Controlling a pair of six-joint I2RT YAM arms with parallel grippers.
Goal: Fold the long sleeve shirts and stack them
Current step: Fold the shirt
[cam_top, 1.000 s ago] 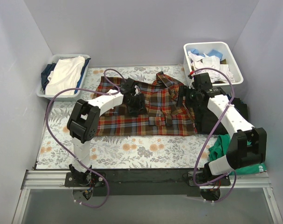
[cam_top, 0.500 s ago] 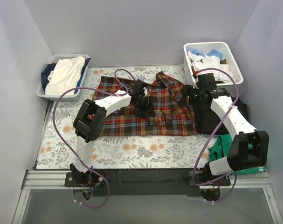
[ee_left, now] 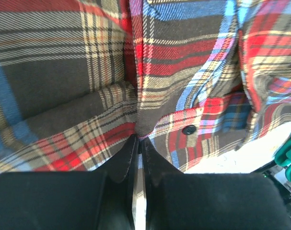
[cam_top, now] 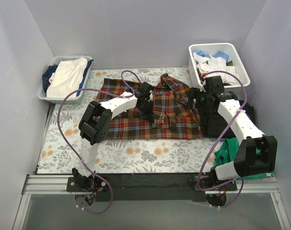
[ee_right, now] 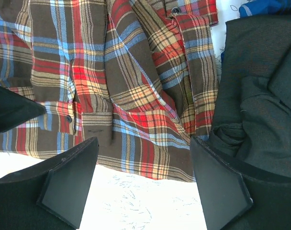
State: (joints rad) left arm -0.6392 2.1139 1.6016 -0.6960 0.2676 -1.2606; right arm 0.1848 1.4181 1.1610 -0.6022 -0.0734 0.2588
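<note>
Here, the left hand is pinched shut on the plaid shirt; the right hand hangs wide open over it.

Woven plaid flannel shirt, matt black cloth garments, smooth white plastic basket

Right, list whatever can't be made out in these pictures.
- Left wrist view: the left gripper is shut at a fold of the plaid shirt; its tips hide whether cloth is pinched.
- Top view: the right arm covers the black garments; their count is unclear.
- Top view: the green cloth lies partly under that arm.
</note>
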